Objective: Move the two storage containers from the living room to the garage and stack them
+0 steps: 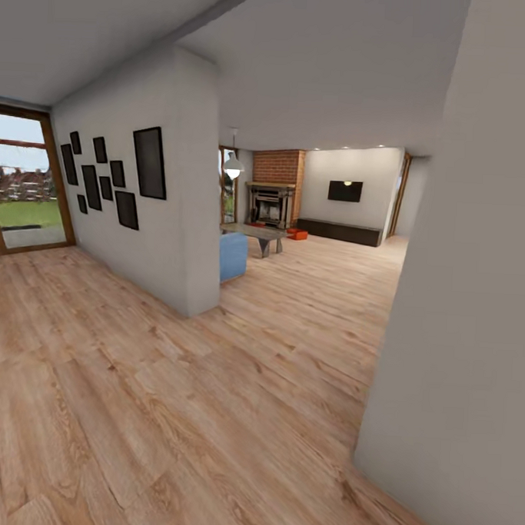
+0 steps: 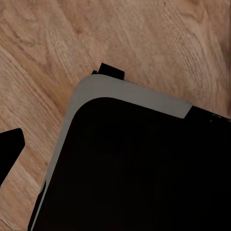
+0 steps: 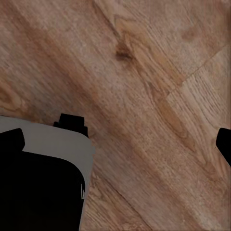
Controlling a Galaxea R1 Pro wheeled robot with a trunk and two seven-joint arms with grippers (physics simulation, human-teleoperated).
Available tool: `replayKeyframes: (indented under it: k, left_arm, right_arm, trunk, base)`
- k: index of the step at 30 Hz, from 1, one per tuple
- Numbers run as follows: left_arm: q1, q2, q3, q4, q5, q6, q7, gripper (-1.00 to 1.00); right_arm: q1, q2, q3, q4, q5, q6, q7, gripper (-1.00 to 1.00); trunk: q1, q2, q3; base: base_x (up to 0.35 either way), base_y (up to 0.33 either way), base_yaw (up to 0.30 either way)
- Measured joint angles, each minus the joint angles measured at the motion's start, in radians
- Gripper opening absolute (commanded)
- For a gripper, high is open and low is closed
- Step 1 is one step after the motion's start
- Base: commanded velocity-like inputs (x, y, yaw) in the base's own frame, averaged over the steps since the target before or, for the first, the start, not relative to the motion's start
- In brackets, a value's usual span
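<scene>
two red-orange storage containers (image 1: 296,233) are seen far off on the wood-plank flooring (image 1: 209,398) of the living room, near the fireplace (image 1: 269,205) and the brick chimney (image 1: 278,167). the right end effector (image 3: 120,139) is spread, grasping nothing; the left end effector's state cannot be told.

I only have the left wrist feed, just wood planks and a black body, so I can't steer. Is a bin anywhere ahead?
Observer: Yes. The head view shows a red-orange storage container far ahead on the floor, beside the fireplace.
Operator: What flanks the route?
Observer: A grey wall stands close on the right and a partition with black frames on the left.
Operator: Is the right gripper carrying anything?
Observer: No. Its fingers are spread wide, with nothing between them.
</scene>
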State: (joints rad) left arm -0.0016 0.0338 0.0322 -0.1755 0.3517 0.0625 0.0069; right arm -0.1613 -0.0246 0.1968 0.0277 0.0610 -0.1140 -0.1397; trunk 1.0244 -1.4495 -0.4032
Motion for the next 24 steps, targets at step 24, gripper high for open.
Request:
replayKeyframes:
  k: [24]
  left_arm:
    - [0.000, 0.000, 0.000, 0.000, 0.000, 0.001, 0.000, 1.00]
  right_arm:
    - [0.000, 0.000, 0.000, 0.000, -0.001, 0.002, 0.000, 1.00]
  trunk:
    - [0.000, 0.000, 0.000]
  base:
    - [0.324, 0.000, 0.177]
